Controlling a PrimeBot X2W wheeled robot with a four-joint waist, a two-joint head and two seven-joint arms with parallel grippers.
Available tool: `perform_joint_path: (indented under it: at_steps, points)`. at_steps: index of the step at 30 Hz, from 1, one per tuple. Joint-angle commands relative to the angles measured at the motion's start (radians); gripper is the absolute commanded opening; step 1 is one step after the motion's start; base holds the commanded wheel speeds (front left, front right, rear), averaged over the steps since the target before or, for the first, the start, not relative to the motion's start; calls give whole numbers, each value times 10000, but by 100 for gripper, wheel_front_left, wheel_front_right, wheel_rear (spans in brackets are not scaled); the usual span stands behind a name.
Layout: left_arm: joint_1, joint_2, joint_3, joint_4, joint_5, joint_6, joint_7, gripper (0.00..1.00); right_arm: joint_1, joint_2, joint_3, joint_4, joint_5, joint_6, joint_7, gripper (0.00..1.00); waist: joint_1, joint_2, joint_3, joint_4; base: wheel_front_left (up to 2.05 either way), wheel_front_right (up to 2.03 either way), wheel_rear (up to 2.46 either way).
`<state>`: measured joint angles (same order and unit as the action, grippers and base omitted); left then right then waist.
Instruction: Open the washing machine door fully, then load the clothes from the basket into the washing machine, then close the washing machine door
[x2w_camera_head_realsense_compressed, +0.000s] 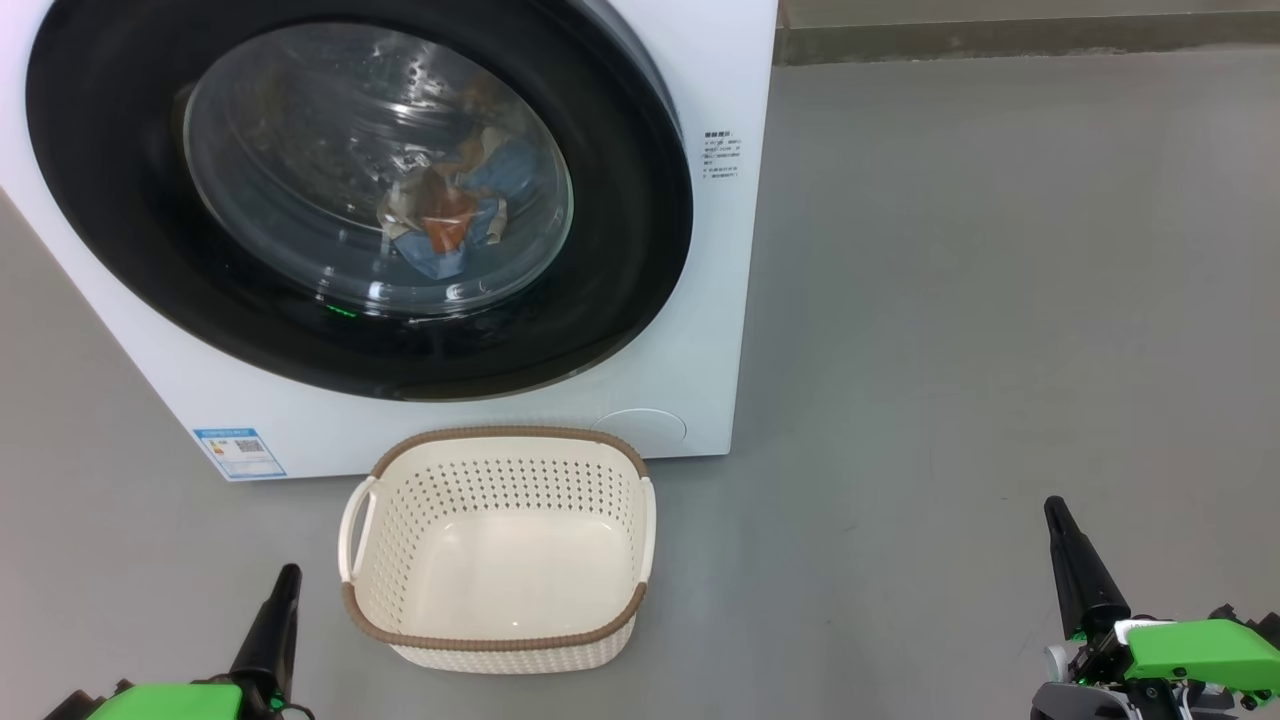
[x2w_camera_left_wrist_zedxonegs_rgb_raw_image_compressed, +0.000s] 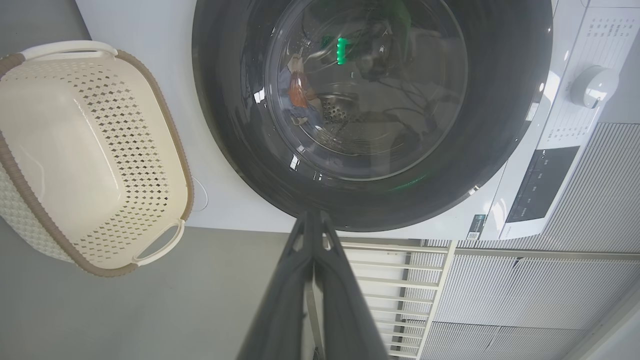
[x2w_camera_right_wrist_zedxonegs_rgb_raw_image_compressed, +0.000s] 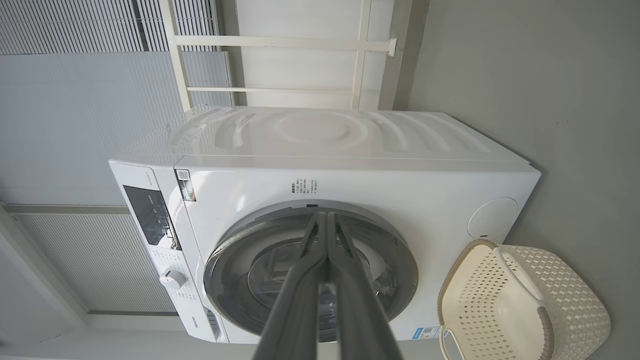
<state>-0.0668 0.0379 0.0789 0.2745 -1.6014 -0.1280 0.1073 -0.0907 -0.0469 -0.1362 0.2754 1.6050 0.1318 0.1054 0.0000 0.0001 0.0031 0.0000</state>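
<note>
Notes washing machine door (x2w_camera_head_realsense_compressed: 640, 250) shut, ahead of both pinched-together empty jaws, left gripper (x2w_camera_head_realsense_compressed: 286, 583) nearer than right gripper (x2w_camera_head_realsense_compressed: 1057, 515).

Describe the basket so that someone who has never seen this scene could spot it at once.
Find the big white front-loading washing machine with its round black-rimmed glass door. On the grey floor right in front of it sits the small rectangular cream plastic basket. Its perforated walls, brown woven-look rim and empty inside set it apart.
</note>
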Motion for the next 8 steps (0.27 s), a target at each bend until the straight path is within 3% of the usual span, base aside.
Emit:
perform_joint_path:
  at_steps: [1,8]
  points:
    - [-412,123,349,-296,-72,-27,60,0,-172,-33,224,-307,36,-11,79,0,0,-1,0,0,0,0,0]
    - [-412,123,349,-296,-72,-27,60,0,-172,-33,225,-307,36,-11,78,0,0,-1,0,0,0,0,0]
